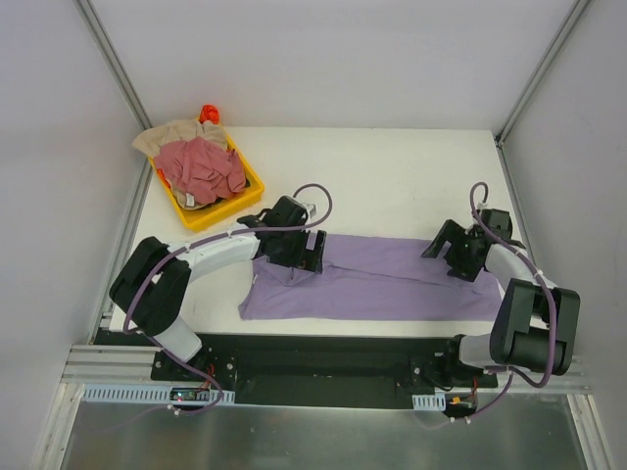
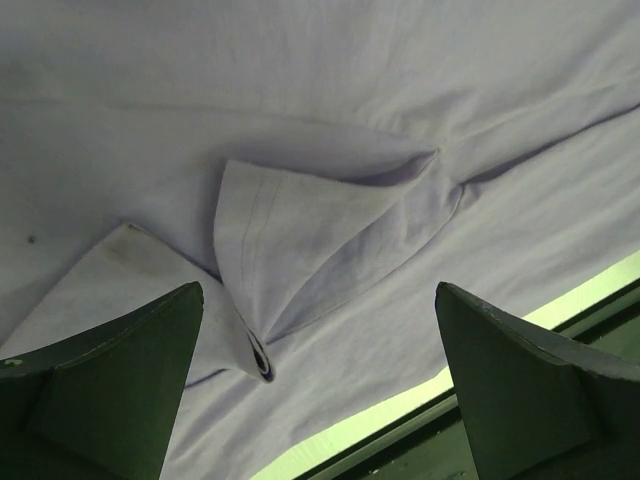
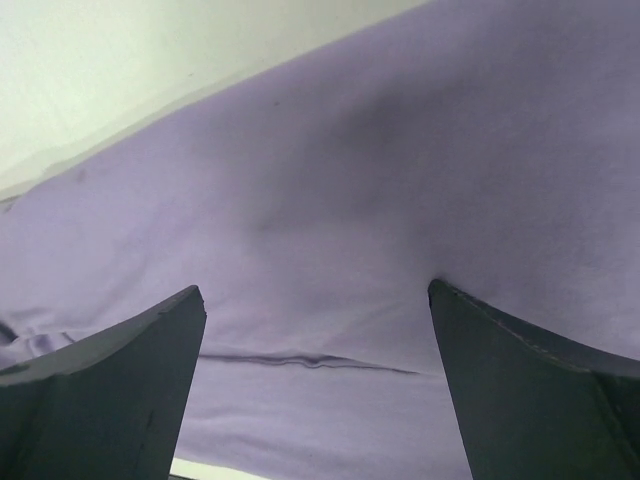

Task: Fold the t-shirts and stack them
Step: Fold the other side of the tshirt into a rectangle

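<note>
The lavender-purple t-shirt (image 1: pixel 382 279) lies as a long folded band across the near part of the white table. My left gripper (image 1: pixel 297 257) is open above its left end, where a folded sleeve flap (image 2: pixel 310 250) lies between the fingers (image 2: pixel 110 380). My right gripper (image 1: pixel 454 257) is open above the shirt's right end, over smooth purple cloth (image 3: pixel 330 230) with a thin crease. The dusty pink-red shirt (image 1: pixel 203 168) lies crumpled in the yellow tray (image 1: pixel 220 213) on top of the beige shirt (image 1: pixel 168 136).
The yellow tray stands at the table's far left corner, with a small orange-red object (image 1: pixel 208 113) behind it. The table's near edge and a black rail (image 2: pixel 500 400) lie just below the purple shirt. Grey walls close in both sides.
</note>
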